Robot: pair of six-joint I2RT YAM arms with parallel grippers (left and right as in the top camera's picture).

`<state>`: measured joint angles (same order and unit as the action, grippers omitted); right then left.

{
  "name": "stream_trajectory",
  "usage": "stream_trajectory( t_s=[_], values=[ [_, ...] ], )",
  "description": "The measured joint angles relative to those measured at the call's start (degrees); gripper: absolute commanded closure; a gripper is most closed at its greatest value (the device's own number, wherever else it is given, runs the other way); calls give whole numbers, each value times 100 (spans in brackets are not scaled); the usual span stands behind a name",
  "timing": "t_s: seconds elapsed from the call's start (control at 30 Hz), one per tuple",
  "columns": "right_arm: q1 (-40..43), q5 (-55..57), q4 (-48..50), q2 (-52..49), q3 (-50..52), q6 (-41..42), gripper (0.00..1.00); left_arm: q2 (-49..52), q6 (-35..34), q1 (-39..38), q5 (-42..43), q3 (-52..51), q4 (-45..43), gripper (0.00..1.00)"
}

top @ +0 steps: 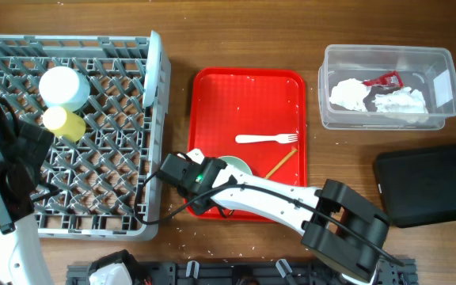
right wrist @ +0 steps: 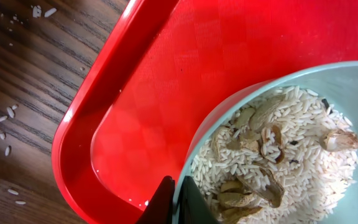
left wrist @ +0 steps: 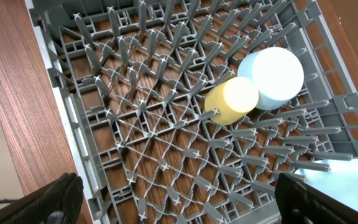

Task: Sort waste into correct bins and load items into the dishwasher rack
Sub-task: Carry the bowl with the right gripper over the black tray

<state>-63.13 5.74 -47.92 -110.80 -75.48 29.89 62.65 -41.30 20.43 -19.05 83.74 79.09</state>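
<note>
The grey dishwasher rack [top: 117, 222] stands at the left and fills the left wrist view [left wrist: 73, 134]. In it are an overturned light blue bowl [top: 63, 85] [left wrist: 275, 76], a yellow cup [top: 64, 123] [left wrist: 232, 99] and a pale plate [top: 155, 70] [left wrist: 350, 177] on edge against the right wall. My left gripper [top: 26, 146] [left wrist: 185, 205] is open and empty above the rack. My right gripper [top: 200, 178] [right wrist: 178, 200] is shut on the rim of the pale green bowl [top: 234, 167] [right wrist: 347, 87], which holds rice and beige scraps [right wrist: 278, 162] on the red tray [top: 248, 99] [right wrist: 185, 74].
A white fork [top: 266, 138] and a thin wooden stick [top: 279, 165] lie on the tray. The clear tub [top: 335, 119] at the back right holds white napkins [top: 374, 98] and a red wrapper [top: 384, 80]. The black bin [top: 430, 184] is at the right. Rice grains [right wrist: 8, 115] dot the table.
</note>
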Motion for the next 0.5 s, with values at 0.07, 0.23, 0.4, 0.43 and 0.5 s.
stream_trajectory(
  t_s=[0.07,0.23,0.4,0.43,0.5],
  values=[
    [-11,39,-17,0,-2,0,96,0,0,0,0,0,0,0],
    [-11,354,-203,0,-11,74,96,0,-2,0,0,0,2,0],
    [-11,765,-675,0,-275,348,96,0,-2,0,0,0,2,0],
    [-11,879,-820,-2,-396,446,96,0,0,0,2,0,2,0],
    [13,1049,-1209,-2,-597,693,96,0,0,0,0,0,0,0]
  ],
)
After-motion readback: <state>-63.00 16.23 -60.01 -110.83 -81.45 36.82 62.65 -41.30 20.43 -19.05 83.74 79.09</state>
